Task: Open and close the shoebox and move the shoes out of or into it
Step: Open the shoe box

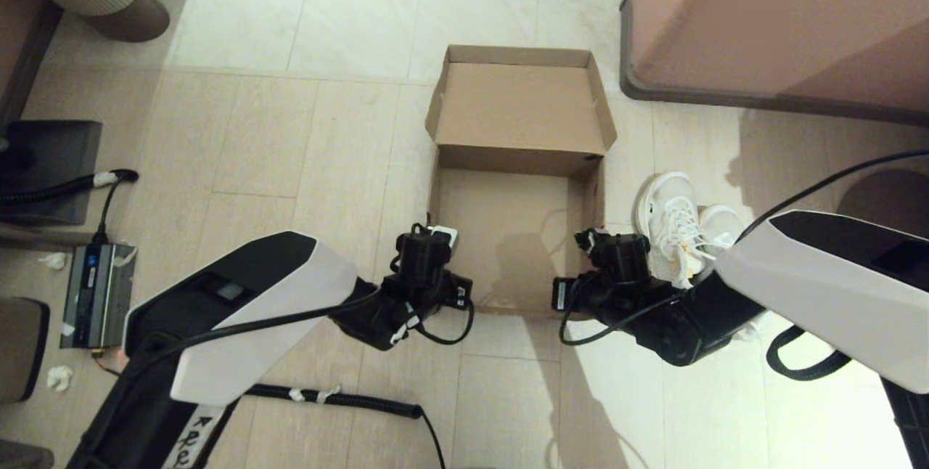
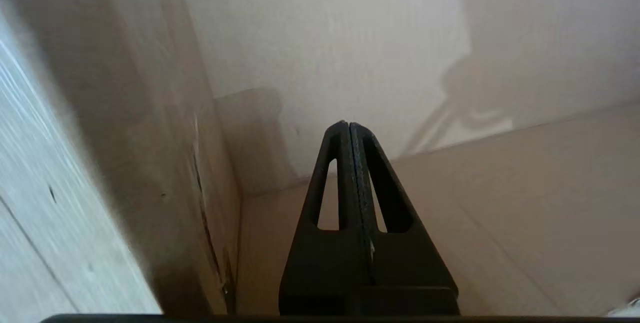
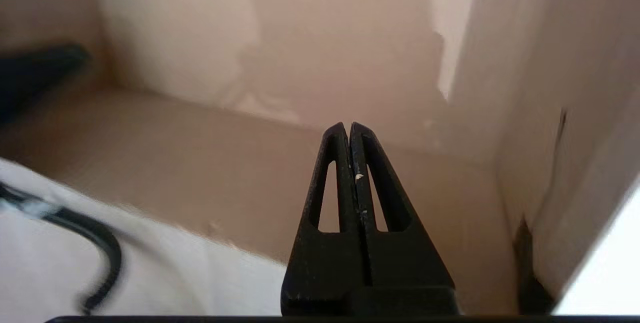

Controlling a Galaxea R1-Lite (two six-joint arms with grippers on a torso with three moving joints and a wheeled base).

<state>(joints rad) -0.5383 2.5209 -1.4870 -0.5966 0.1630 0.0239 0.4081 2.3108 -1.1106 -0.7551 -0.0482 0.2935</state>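
The brown cardboard shoebox (image 1: pixel 508 229) stands open on the tiled floor, its lid (image 1: pixel 519 102) flipped back on the far side and its inside empty. The white lace-up shoes (image 1: pixel 678 226) sit together on the floor just right of the box, partly hidden by my right arm. My left gripper (image 1: pixel 430 240) hangs at the box's near left corner, shut on nothing; in the left wrist view its closed tips (image 2: pixel 348 125) point into the box beside the left wall. My right gripper (image 1: pixel 606 244) hangs at the near right corner, its tips (image 3: pixel 348 125) also shut and empty.
A large pinkish-brown furniture block (image 1: pixel 784 19) stands at the far right, close behind the shoes. A grey power unit (image 1: pixel 94 291) and dark case (image 1: pixel 51 164) lie at the left. A black cable (image 1: pixel 341 400) runs across the floor near me.
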